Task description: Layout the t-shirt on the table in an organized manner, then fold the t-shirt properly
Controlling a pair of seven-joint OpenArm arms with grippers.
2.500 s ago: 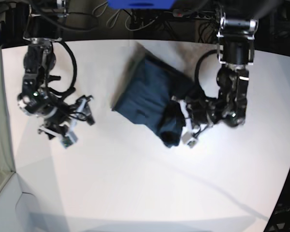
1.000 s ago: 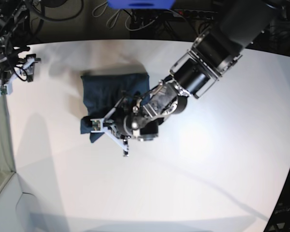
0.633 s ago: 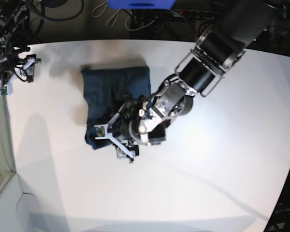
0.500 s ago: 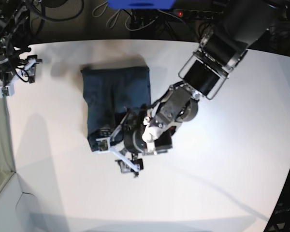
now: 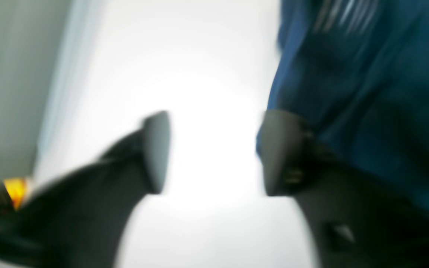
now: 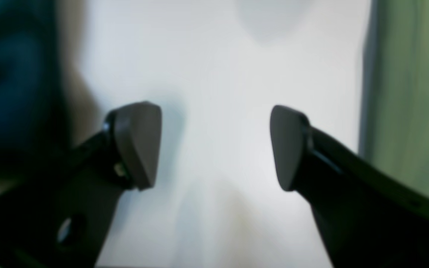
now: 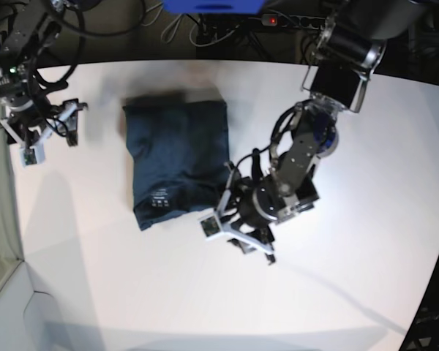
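In the left wrist view my left gripper (image 5: pixel 214 152) has its jaws apart with bare table (image 5: pixel 184 56) between them and nothing held; the shirt (image 5: pixel 367 93) lies just beside the right-hand pad, and the blur makes me unsure whether pad and cloth touch. If they do, I judge the pad could snag that edge and pull the stack open. In the right wrist view my right gripper (image 6: pixel 214 145) is spread wide and empty over table (image 6: pixel 218 56), with the shirt (image 6: pixel 9 74) only a dark blur at the left edge. In the base view the shirt (image 7: pixel 177 161) rests as 1 folded rectangle on the table (image 7: pixel 351 292), left gripper (image 7: pixel 238 232) just beside its lower right corner, right gripper (image 7: pixel 50 137) apart. A careless sweep by either arm might rumple the fold.
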